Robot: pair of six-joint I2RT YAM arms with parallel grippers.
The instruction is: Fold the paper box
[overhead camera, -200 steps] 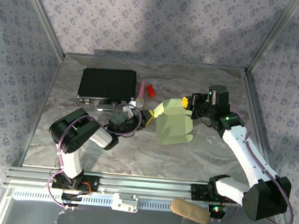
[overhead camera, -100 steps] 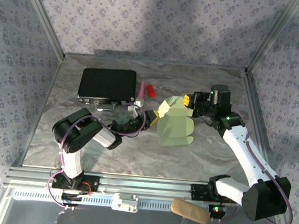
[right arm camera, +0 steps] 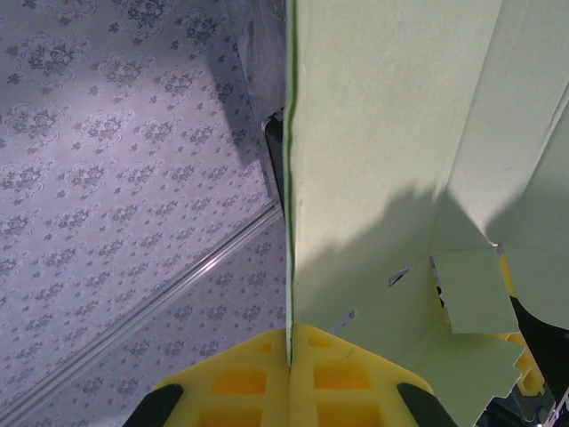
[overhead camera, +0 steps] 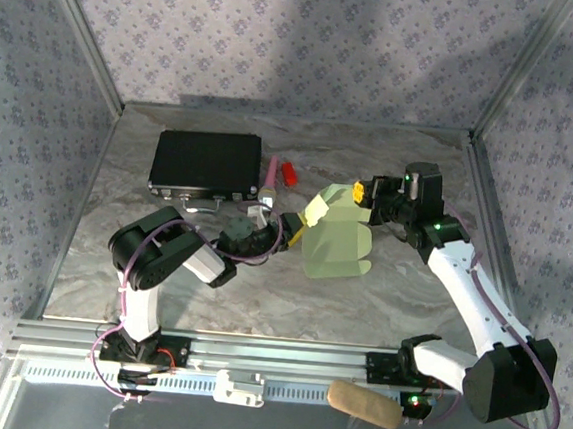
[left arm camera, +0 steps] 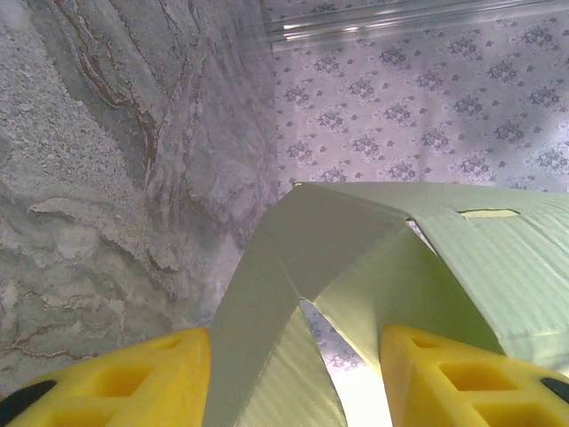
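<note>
Top external: we see the paper box (overhead camera: pixel 332 244) standing half-formed on the table (overhead camera: pixel 260 292), to the right of the black box (overhead camera: pixel 206 162) and nearer the arm bases than it. The right gripper (overhead camera: pixel 361 194) meets the corner farthest from the bases. The left gripper (overhead camera: pixel 291 225) meets the side facing the black box. We judge that one arm steadies the card so the other can work a panel.

Left wrist: the left gripper (left arm camera: pixel 293 382) straddles a creased flap of the paper box (left arm camera: pixel 444 258). Its fingers (left arm camera: pixel 116 378) stand apart with a gap beside the flap, so nothing is clamped.

Right wrist: the right gripper (right arm camera: pixel 289 356) is pinched tight on a panel edge of the paper box (right arm camera: pixel 382 133). We take this grip as the anchor for the fold.
</note>
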